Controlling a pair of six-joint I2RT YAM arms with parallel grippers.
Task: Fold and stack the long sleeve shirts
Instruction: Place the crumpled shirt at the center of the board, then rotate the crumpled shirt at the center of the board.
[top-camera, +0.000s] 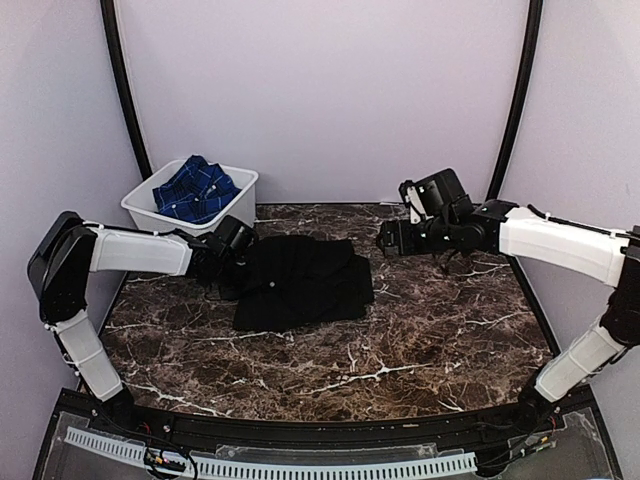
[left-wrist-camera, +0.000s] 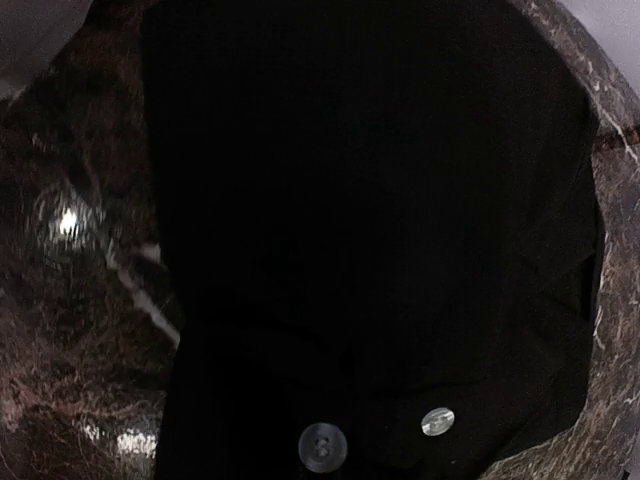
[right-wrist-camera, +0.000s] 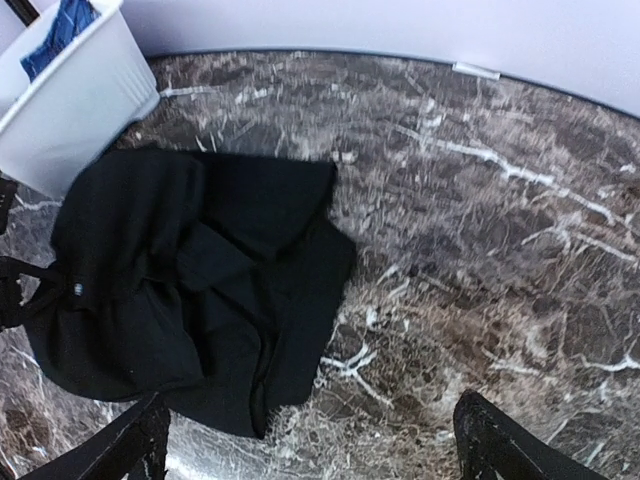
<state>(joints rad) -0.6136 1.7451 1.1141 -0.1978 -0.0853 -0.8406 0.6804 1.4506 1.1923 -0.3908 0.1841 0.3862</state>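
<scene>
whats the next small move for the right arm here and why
Probably lower the open right gripper toward the right edge of the black shirt. It hangs above the table to the shirt's right, the left gripper is shut at the shirt's left edge, and the cloth lies rumpled, not flat.

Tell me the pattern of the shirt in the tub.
Shirt: blue with white checks; top external view.
</scene>
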